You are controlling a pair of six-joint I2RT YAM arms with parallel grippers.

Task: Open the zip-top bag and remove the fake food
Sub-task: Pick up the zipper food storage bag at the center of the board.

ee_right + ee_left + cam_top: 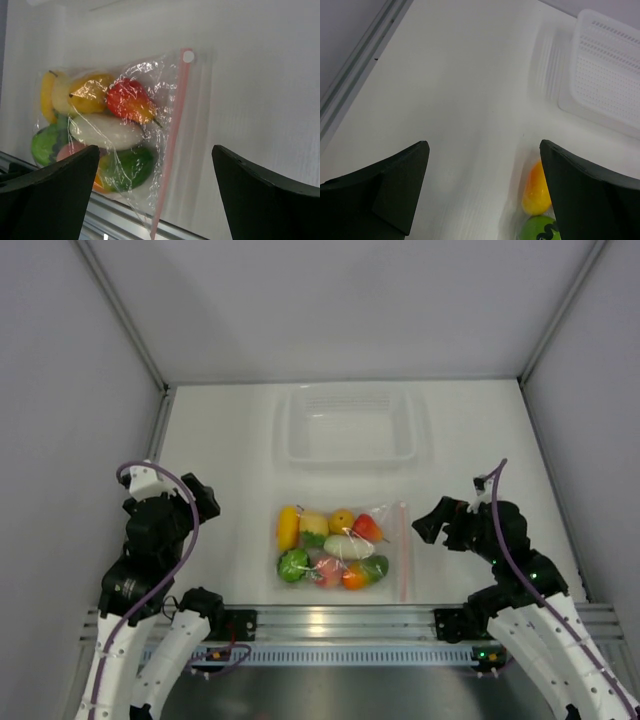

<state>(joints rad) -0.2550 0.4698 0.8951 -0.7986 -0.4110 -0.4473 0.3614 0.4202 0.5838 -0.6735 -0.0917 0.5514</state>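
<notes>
Both wide and empty, your left tool and right tool flank the zip-top bag, probably to seize opposite sides; fake food lies inside.

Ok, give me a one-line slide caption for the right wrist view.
Open right gripper facing the zip-top bag of fake food on the white table.

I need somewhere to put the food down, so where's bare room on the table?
Bare table lies left of the zip-top bag, toward the left fingers, and right of its zip strip, toward the right fingers. A narrow strip separates bag and clear tub, itself empty. The bag's middle is crowded with fake food.
</notes>
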